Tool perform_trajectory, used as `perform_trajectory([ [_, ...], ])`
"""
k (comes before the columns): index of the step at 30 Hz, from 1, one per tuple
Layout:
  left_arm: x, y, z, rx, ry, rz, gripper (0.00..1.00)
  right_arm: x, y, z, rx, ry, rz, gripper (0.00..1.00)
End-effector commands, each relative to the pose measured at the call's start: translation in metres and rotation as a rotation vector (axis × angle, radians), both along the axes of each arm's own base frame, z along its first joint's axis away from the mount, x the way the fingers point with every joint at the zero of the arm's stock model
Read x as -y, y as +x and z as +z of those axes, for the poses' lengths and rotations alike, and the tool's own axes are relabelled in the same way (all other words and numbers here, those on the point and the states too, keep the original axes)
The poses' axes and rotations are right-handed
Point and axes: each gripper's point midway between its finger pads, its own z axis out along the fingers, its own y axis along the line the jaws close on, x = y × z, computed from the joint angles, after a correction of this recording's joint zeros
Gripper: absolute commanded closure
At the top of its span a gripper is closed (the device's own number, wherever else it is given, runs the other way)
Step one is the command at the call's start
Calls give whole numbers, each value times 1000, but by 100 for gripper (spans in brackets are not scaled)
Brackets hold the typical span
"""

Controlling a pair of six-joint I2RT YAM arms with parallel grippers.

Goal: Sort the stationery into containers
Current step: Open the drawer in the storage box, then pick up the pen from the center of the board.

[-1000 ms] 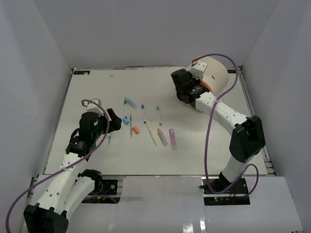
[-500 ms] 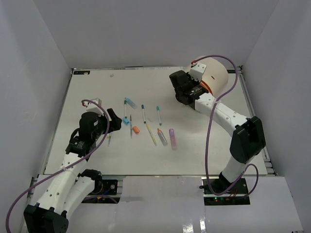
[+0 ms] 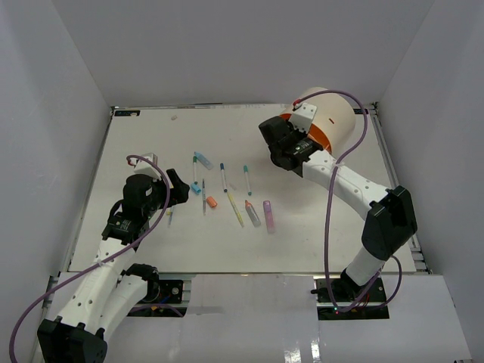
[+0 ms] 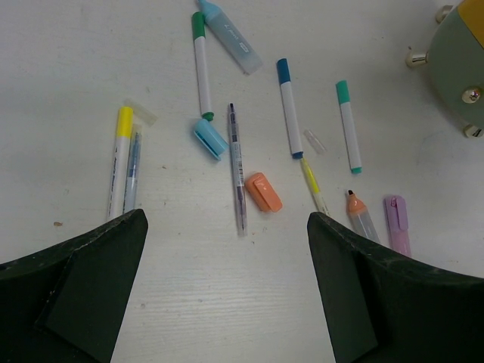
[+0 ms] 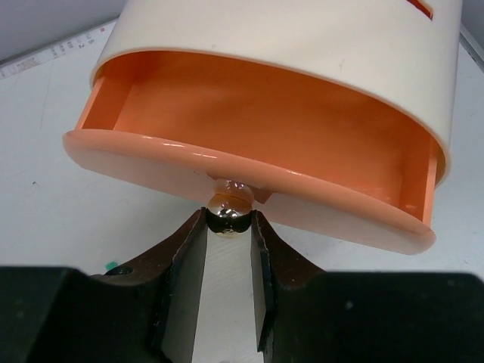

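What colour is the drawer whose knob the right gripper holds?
Orange. The drawer shows best in the right wrist view, its knob in the right gripper.

The cylinder (image 5: 302, 38) was cream. Its open drawer (image 5: 249, 113) was glossy orange with a brass-gold knob (image 5: 228, 210), and the other drawer (image 4: 457, 64) was grey-olive. The left gripper (image 4: 227, 218) and right gripper (image 5: 228, 221) were black, and the table (image 4: 68, 68) white. 4 markers had white barrels: the yellow-capped marker (image 4: 119, 162), green-capped marker (image 4: 201, 64), blue-capped marker (image 4: 288, 106) and teal-capped marker (image 4: 348, 125). The highlighter (image 4: 231, 38) and loose cap (image 4: 210, 138) were pale blue, the stubby cap (image 4: 263, 191) orange, the slim pen (image 4: 314, 185) yellow, the clear marker (image 4: 361, 219) orange-tipped, and the short highlighter (image 4: 397, 223) lilac.
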Motion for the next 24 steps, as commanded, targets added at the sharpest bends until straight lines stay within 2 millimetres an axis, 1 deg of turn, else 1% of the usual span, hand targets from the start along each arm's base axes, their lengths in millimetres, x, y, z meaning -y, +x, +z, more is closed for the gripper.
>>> perform_trajectory([
  [1, 1, -1, 1, 3, -9, -10, 2, -8, -9, 13, 40, 63, 7, 82],
  [10, 1, -1, 1, 2, -13, -12, 2, -16, -19, 9, 27, 60, 26, 80],
  [13, 2, -1, 0, -3, -13, -14, 2, -18, -21, 10, 24, 60, 37, 75],
  [14, 2, -1, 0, -3, -14, -14, 2, -18, -22, 11, 23, 60, 40, 66],
  [16, 2, -1, 0, -3, -13, -14, 2, -18, -25, 15, 28, 61, 46, 58],
  [17, 2, -1, 0, -2, -13, -14, 2, -17, -25, 16, 28, 59, 51, 53],
  [19, 2, -1, -1, -5, -15, -15, 2, -19, -29, 22, 37, 61, 69, 47],
  [20, 2, -1, -1, -6, -14, -15, 2, -21, -30, 25, 40, 53, 87, 41],
  [21, 2, -1, -1, -6, -13, -14, 2, -22, -32, 25, 38, 48, 100, 39],
  [23, 2, -1, -1, -8, -14, -13, 2, -26, -36, 33, 44, 51, 135, 32],
  [24, 2, -1, -1, -8, -14, -13, 2, -30, -38, 36, 41, 39, 170, 30],
])
